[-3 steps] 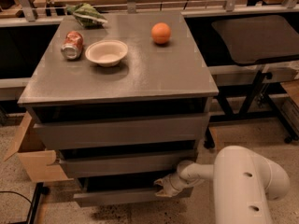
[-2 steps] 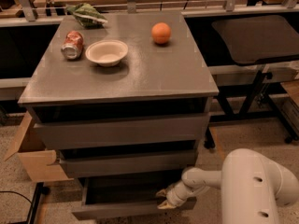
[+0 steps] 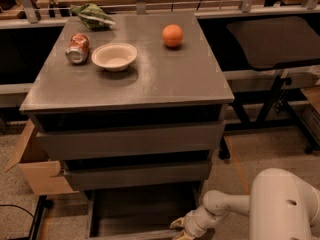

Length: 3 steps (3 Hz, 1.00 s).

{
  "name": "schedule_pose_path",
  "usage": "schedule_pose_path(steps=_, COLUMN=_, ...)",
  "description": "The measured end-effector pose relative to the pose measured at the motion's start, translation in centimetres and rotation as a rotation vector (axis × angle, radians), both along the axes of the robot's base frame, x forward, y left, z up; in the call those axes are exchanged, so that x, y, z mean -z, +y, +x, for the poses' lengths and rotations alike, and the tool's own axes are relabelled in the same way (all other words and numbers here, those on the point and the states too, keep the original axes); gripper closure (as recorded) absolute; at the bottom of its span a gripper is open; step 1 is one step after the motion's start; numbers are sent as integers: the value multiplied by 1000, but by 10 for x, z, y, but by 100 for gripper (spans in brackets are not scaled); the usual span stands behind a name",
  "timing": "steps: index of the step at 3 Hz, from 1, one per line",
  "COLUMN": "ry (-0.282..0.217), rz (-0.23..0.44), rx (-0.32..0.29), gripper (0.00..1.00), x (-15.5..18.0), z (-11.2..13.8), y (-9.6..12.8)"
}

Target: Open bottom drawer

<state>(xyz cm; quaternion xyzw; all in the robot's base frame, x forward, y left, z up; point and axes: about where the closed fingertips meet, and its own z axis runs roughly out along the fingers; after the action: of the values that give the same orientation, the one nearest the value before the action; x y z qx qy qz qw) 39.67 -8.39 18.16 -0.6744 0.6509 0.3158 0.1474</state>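
The shallow grey bottom drawer (image 3: 141,210) is being drawn farther out, now nearly open, by the cream gripper (image 3: 181,228) (hold undiscernible) at its front.

Bottom drawer (image 3: 140,211) much farther out than a second ago, hand (image 3: 181,228) no lower, at its front-right corner.

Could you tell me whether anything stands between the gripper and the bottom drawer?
Nothing visible does. The gripper is right at the front right corner of the bottom drawer, which stands pulled out, with nothing showing between them.
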Motion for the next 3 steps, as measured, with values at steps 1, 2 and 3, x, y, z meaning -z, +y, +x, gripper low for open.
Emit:
schedule_pose_path(steps=1, ry=5, rz=1, rx=2, gripper=100, x=0, z=-2, y=0)
schedule_pose_path(steps=2, ry=5, rz=1, rx=2, gripper=81, x=0, z=-2, y=0)
schedule_pose_path(steps=3, ry=5, rz=1, rx=2, gripper=51, x=0, z=-2, y=0)
